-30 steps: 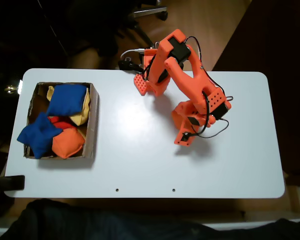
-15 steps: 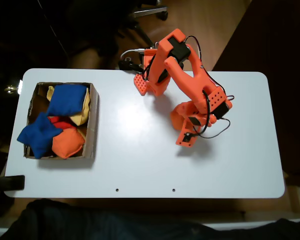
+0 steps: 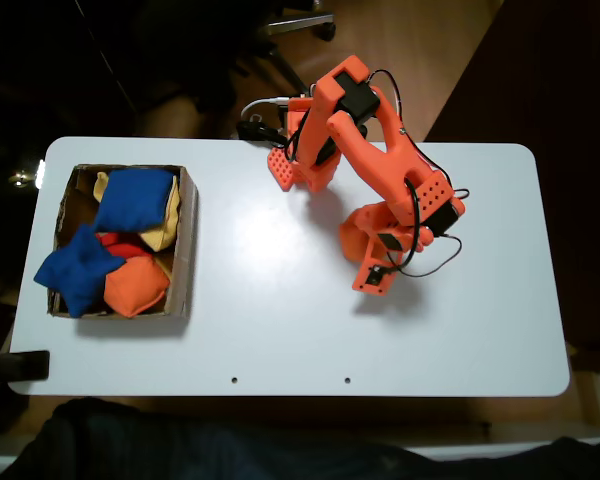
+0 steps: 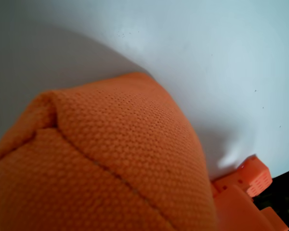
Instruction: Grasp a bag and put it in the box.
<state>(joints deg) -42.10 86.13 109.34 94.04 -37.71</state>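
The fingers (image 3: pixel 372 281) point down at the white table (image 3: pixel 280 330), right of centre in the fixed view; whether they are closed cannot be told. The wrist view shows an orange bag (image 4: pixel 101 168) close up, resting on the table beside an orange arm part (image 4: pixel 245 187). In the fixed view the arm hides part of that bag. The cardboard box (image 3: pixel 185 240) at the table's left end holds two blue beanbags (image 3: pixel 132 198), a yellow one (image 3: pixel 166 228) and an orange one (image 3: pixel 136 285).
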